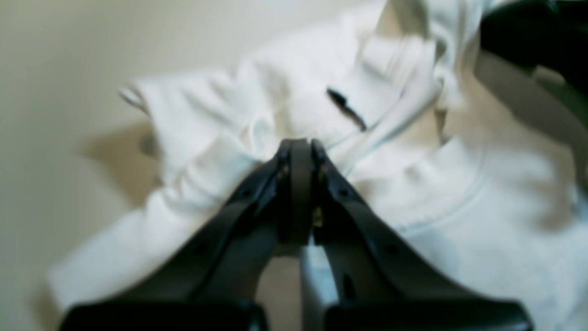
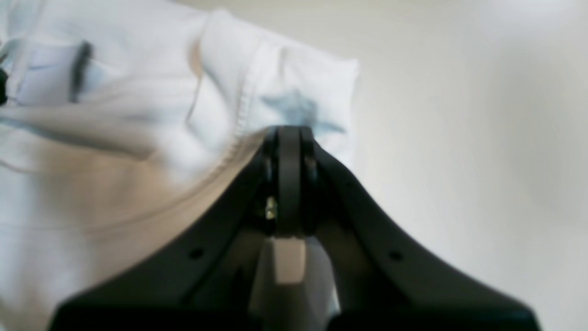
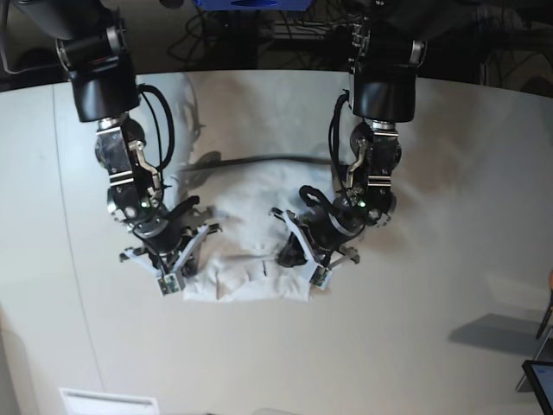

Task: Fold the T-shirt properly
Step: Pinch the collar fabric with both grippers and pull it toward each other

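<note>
The white T-shirt (image 3: 251,246) lies on the white table, its near part bunched up between my two arms. In the left wrist view the T-shirt (image 1: 294,92) shows its neckline with a small dark label (image 1: 347,109). My left gripper (image 1: 301,143) is shut, with gathered fabric pinched at its tips; it is on the right in the base view (image 3: 316,273). My right gripper (image 2: 289,131) is shut on a hemmed edge of the T-shirt (image 2: 138,110), beside a faint bluish mark; it is on the left in the base view (image 3: 171,278).
A dark edge (image 3: 259,159) runs along the far end of the shirt. The bare white table (image 3: 449,259) spreads out to both sides. A white block (image 3: 108,402) sits at the near edge and a dark screen corner (image 3: 540,380) at the lower right. The other arm (image 1: 542,37) shows at the top right of the left wrist view.
</note>
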`<state>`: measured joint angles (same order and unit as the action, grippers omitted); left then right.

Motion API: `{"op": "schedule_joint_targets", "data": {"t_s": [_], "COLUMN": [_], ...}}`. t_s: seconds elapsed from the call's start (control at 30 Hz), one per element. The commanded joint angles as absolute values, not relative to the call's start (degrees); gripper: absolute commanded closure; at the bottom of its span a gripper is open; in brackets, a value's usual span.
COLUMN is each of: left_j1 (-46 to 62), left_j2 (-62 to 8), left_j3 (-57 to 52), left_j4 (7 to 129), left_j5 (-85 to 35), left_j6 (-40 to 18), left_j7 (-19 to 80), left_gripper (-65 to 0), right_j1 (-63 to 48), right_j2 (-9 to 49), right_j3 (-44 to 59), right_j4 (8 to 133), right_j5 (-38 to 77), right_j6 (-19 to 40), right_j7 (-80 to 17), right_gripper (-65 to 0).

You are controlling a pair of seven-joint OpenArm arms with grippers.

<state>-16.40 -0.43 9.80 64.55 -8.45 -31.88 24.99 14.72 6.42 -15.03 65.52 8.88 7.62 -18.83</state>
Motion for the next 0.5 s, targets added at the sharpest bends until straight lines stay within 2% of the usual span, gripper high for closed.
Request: {"op": "schedule_joint_targets", "data": {"t_s": [0.0,0.23,0.47], "left_j1": [-17.98,-17.63,-14.64], "left_j2": [-0.31,-1.01,-2.51], "left_j3": [9.89,9.36,9.27], "left_j4": [64.57,68.0,80.4], "left_j5": [-9.19,-9.27,-9.27], "left_j6": [-32.22,-32.22,-32.22], "left_j7": [23.69,23.6,23.6], "left_gripper": [0.0,0.0,0.0], "right_j1": [15.96,15.6,10.59], "right_j2": [6.73,6.81,8.48], "right_j3": [-14.9,-14.64,-14.81], "right_j4": [64.4,60.88,75.12], "right_j5": [9.01,9.01,9.01], "right_j6": [7.6,11.91,12.0], "right_j7": [-16.48,-13.14,-13.23], "right_gripper": [-0.9,-0.9,-0.9]}}
